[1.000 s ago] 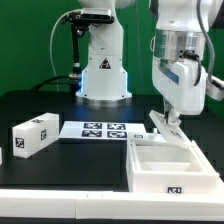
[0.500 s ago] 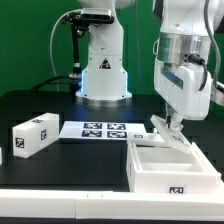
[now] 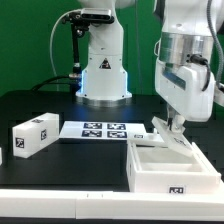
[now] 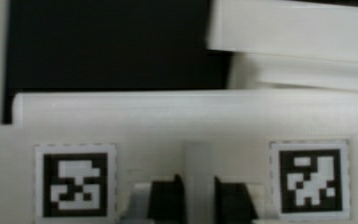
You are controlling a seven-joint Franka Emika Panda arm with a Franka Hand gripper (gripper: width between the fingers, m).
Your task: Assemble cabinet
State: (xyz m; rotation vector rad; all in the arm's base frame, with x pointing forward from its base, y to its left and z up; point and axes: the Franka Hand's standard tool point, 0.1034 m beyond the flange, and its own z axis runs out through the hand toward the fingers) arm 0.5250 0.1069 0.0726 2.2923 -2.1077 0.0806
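The open white cabinet shell point(image 3: 165, 167) lies at the exterior view's right front, with a tag on its front wall. My gripper point(image 3: 173, 126) stands low over the shell's far edge, its fingers closed on the thin raised grip on the face of a white cabinet panel point(image 3: 163, 131). In the wrist view this panel point(image 4: 185, 120) fills the lower half of the frame with two tags on its face, and my gripper point(image 4: 197, 200) pinches a narrow white strip of it between the dark fingers point(image 4: 162, 202). A separate white tagged block point(image 3: 35, 133) lies at the exterior view's left.
The marker board point(image 3: 103, 129) lies flat between the block and the shell. The robot base point(image 3: 103, 75) stands behind it at the back centre. The black table ends at a white front edge point(image 3: 60, 205).
My gripper and arm have shifted a little toward the exterior view's right with the panel, and are still moving. The block and the marker board have not moved.
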